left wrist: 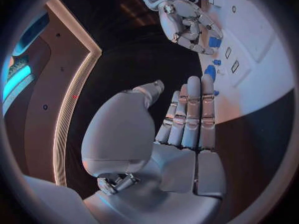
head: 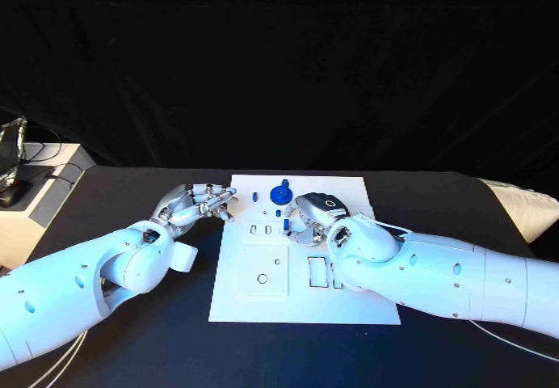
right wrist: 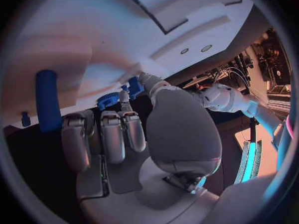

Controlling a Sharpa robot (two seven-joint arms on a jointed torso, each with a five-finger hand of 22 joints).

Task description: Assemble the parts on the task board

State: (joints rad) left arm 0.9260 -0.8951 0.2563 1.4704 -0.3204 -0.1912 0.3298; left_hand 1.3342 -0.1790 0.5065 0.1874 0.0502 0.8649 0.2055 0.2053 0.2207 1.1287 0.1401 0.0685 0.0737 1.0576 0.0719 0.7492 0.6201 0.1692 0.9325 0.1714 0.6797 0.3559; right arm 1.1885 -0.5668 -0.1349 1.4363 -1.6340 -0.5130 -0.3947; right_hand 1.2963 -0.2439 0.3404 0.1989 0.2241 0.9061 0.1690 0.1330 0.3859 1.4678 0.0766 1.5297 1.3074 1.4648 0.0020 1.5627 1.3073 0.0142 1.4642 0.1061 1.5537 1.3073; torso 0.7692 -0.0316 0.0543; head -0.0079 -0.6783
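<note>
Task board (head: pixel 305 301): a white plate in the middle of the black tabletop (head: pixel 140 347), long side running away from the robot, with rectangular slots and round holes cut into it.
Blue round part (head: pixel 281 195): a knob-like disc standing near the board's far edge, midway along it; free of both hands.
Small blue parts: a short peg (head: pixel 254 196) lies by the board's far-left corner; a thin pin (head: pixel 279 212) lies just nearer than the disc.
Right hand (head: pixel 314 214): over the board's far half, fingers curled downward. In the right wrist view a small blue block (right wrist: pixel 134 87) sits at its fingertips and looks pinched between thumb and finger, close to the board face.
Left hand (head: pixel 195 204): at the board's left edge, near the far-left corner; fingers straight and side by side in the left wrist view, thumb apart, holding nothing.
Blue cylinder (right wrist: pixel 46 101): a longer rod seen in the right wrist view, standing upright on the board.
Handling, judged: the parts look like light, rigid plastic, smooth and prone to roll or tip. The block is best held by its flat sides, kept square to its slot. The disc is best taken by its rim.
Step, judged: seating the pinched block; most parts remain loose.
</note>
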